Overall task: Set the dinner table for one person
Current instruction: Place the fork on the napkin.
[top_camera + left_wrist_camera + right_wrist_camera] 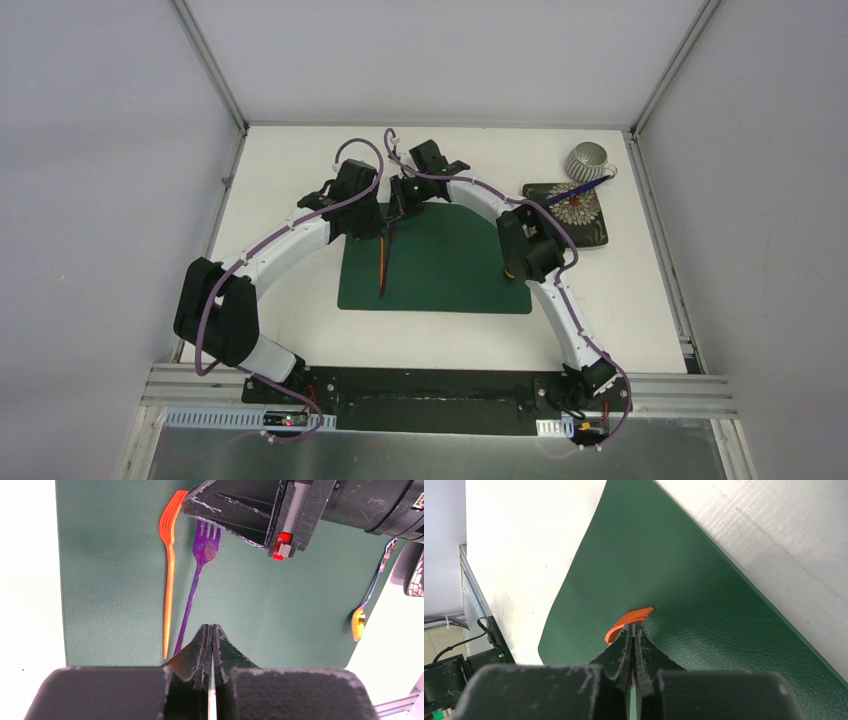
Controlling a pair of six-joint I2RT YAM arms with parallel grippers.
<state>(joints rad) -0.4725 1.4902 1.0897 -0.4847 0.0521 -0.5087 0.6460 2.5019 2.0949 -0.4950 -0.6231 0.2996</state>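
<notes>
The white dinner table (285,160) carries a dark green placemat (450,265). An orange fork (168,575) and a purple fork (196,575) lie side by side on the mat's left part, tines away from me. My right gripper (634,626) is down at the orange fork's tines (631,619), jaws pressed together with orange showing between them. From the left wrist it shows over the fork heads (187,502). My left gripper (211,627) is shut and empty, raised above the fork handles. A spoon with a yellow bowl (361,615) lies near the mat's right edge.
A dark patterned plate (592,230) sits at the back right of the table, with a blue-handled utensil (580,190) across it and a grey ribbed cup (587,160) behind it. Aluminium posts (210,65) frame the table. Both arms arch over the mat's far side.
</notes>
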